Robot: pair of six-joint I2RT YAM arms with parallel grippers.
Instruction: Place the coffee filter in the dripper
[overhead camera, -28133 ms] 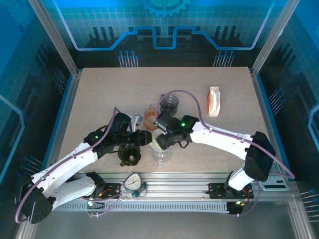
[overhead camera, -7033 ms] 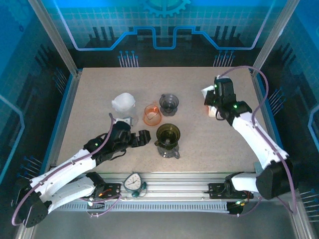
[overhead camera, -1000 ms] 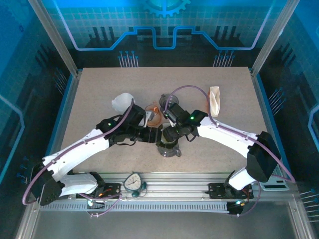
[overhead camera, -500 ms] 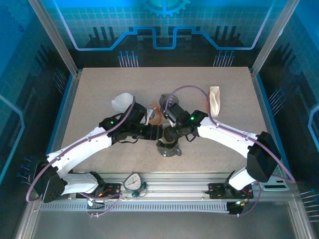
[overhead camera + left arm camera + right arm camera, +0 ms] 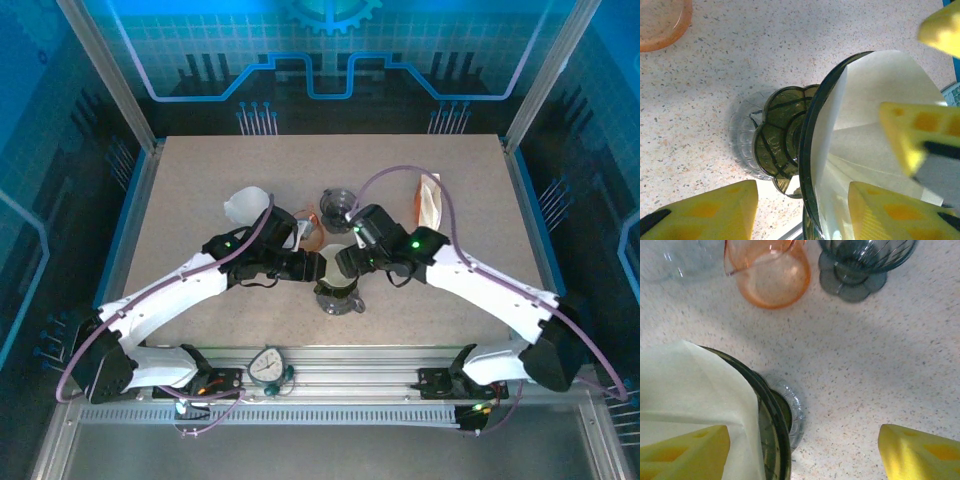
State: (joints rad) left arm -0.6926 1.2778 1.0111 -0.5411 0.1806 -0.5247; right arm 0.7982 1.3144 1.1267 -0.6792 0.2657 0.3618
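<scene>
Left end effector (image 5: pixel 802 216) spread, straddling one wall of the dripper (image 5: pixel 782 150). One yellow finger sits outside the rim over the tabletop (image 5: pixel 790 50), the other inside, above the coffee filter (image 5: pixel 875 95). A gap shows on either side of the rim; whether the inner finger touches the paper cannot be told. Right end effector (image 5: pixel 802 452) wide apart, holding nothing: one finger over the filter, the other over bare tabletop.

Pose: both arms reach inward from the near edge and meet at mid-table, wrists turned toward each other, a shallow arch seen from above.

Filter: sits inside the dark green dripper, paper lining the cone, one edge standing above the rim. Dripper stands on a clear glass base (image 5: pixel 742 145).

Room: orange cup (image 5: pixel 770 282) and grey dripper (image 5: pixel 860 262) stand just beyond, near but apart. Filter pack (image 5: pixel 429 203) lies to the right, well apart. Far tabletop bare up to the frame rail; a whitish translucent vessel stands on the left.

Hidden: from above, the end effectors partly cover the sides of the dripper's mouth. Wrist views cut the fingers off at the lower edge. The right arm's fingers appear blurred in the left wrist view.
</scene>
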